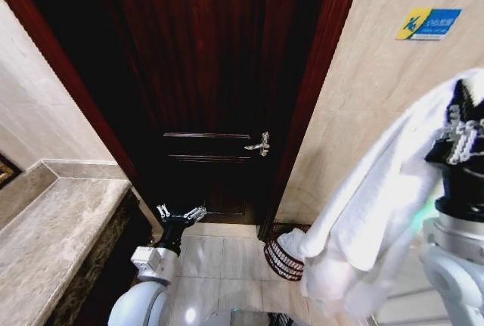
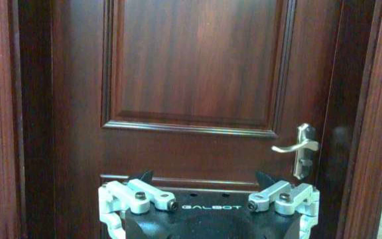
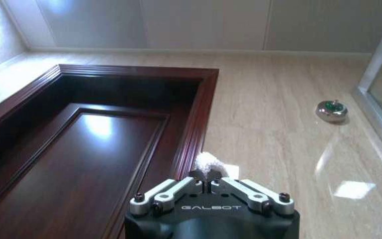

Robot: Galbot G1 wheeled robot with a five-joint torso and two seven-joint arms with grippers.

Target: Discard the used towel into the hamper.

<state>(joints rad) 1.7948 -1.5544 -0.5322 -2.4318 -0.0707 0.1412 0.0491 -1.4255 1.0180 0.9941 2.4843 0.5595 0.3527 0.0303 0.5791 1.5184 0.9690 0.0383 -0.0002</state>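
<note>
A dark wooden door [image 1: 204, 76] is seen closed in its reddish-brown frame [image 1: 318, 91], with beige tiled wall [image 1: 363, 107] to the right of it and a marble counter [image 1: 53, 228] low on the left. A blue and yellow sign [image 1: 428, 23] is fixed high on the wall. The pale tiled floor [image 1: 219, 258] is visible at the foot of the door.

A white towel [image 1: 370, 212] is draped from the raised right gripper [image 1: 463, 135] on the right of the head view, its folds hanging down toward the floor. In the right wrist view the right gripper [image 3: 210, 185] is shown clenched, with a small tuft of the towel [image 3: 208, 162] pinched between its fingertips.

The hamper [image 1: 283, 258], a dark reddish-brown wire basket, is located on the floor beside the door frame, at the base of the wall; its right side is partly covered by the lower end of the hanging towel.

The left gripper [image 1: 181, 213] is held low before the door, above the floor and left of the hamper, with nothing between its spread fingers. In the left wrist view the left gripper [image 2: 208, 191] is shown released and facing the door panel.

A silver door handle [image 1: 259, 144] is mounted at the door's right edge.
</note>
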